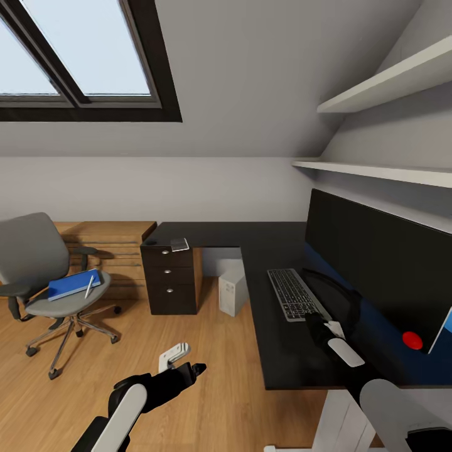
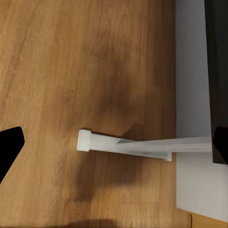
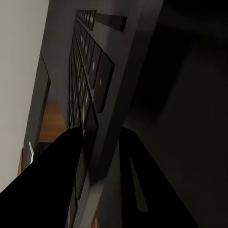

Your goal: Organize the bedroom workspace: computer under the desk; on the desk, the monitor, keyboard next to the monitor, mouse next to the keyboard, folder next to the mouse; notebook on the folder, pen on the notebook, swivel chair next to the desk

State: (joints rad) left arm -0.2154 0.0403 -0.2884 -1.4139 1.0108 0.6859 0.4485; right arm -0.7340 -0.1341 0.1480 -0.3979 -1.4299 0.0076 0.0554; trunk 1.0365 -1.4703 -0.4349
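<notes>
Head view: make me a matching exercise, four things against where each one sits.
Things:
1. keyboard
2. blue folder
3. white computer
4. left gripper

Places:
A. on the floor under the desk
B. over the wooden floor
C. on the desk in front of the monitor
D. on the seat of the swivel chair

Pairs: 1-C, 2-D, 3-A, 4-B
</notes>
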